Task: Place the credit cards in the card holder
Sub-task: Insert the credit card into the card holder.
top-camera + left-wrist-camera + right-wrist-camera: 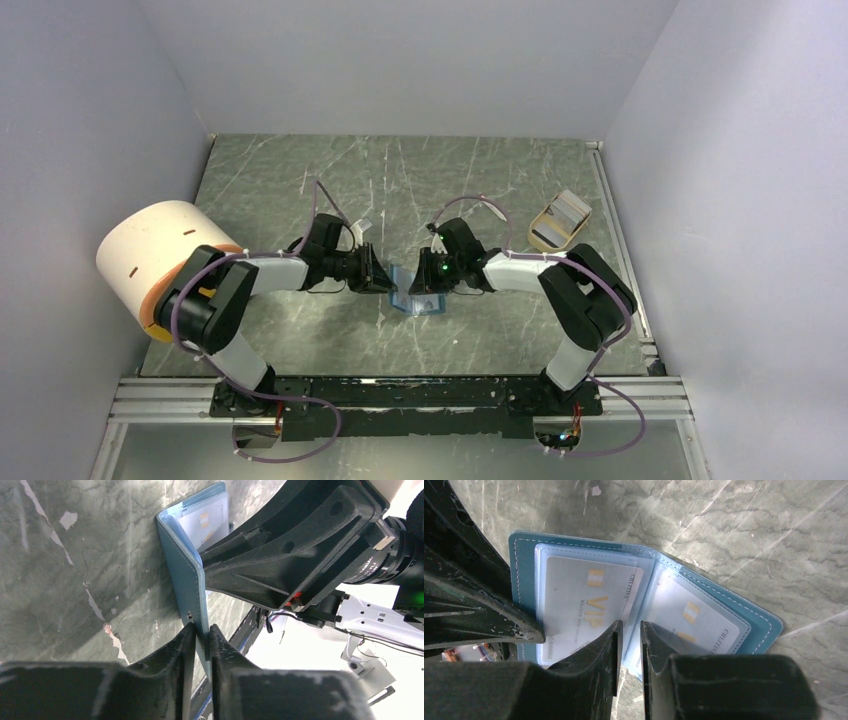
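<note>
Card holder [524, 565], teal-blue, folding type, one item: I see it open near the middle of the desk [300, 180], a little toward the near edge, between my two arms and well apart from every corner. It has stitched covers, lighter blue inner pockets and clear sleeves. One cover stands up from the marble surface rather than lying flat. Credit cards [589, 600], two visible, both pale with gold lettering: each sits inside a clear sleeve of the holder, one on either side of the fold, the second card [696, 620] lying toward the right of my right wrist view. Left fingers [189, 642]: pressed onto the raised cover from both sides, pinching its stitched edge, with no gap showing between pads and cover. Right fingers [611, 640]: set close together with only a narrow slot between them, placed in the open holder at the fold. A pale leaf of the sleeve shows in that slot, yet I cannot tell whether it is clamped or merely passes between. The two sets of fingers nearly meet over the holder. Tan tray [560, 222], small, one item: close to the right edge of the desk, toward the far right corner, well apart from the holder; its contents are too small to read. White drum [160, 255] with orange rim, large, one item: at the left edge of the desk, beside my left arm.
</note>
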You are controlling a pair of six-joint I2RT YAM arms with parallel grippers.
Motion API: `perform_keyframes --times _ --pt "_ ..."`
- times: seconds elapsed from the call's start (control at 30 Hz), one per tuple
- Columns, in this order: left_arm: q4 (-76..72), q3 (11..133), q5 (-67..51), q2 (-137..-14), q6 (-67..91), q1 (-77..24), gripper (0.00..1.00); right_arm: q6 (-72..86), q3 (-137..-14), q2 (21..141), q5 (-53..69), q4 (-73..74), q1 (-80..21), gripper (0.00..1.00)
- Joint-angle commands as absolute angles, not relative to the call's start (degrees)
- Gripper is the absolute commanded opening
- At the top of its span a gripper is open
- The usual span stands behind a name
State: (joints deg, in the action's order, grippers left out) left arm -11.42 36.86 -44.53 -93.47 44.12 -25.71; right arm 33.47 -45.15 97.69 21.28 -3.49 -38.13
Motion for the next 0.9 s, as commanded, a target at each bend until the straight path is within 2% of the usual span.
perform_keyframes --times 0.0,0.07,0.27,0.47,0.63,0.87 --pt "-14.0 37.9 -45.0 -94.5 43.8 -26.2 0.15 33.5 -43.9 98.9 21.3 -3.6 -38.4 0.24" --pt "-14.3 37.6 -45.2 -93.9 44.2 -26.2 0.09 33.5 -44.4 97.6 22.0 -2.4 -38.4 0.24" --pt "-0.3 40.6 -43.1 -90.2 39.6 -26.2 0.09 31.1 -46.6 88.9 15.4 6.0 -38.4 0.28" --pt "12.5 43.6 -39.8 -89.4 33.0 -26.2 0.09 30.5 -45.8 91.5 15.2 4.8 -38.5 0.28" --pt "10.4 43.3 -43.5 -90.0 33.2 -26.2 0.14 32.3 -43.1 94.5 16.3 0.0 -38.7 0.27" --pt "-2.2 40.1 -49.8 -89.3 38.1 -26.2 0.19 31.9 -42.4 96.2 16.2 0.3 -38.9 0.26"
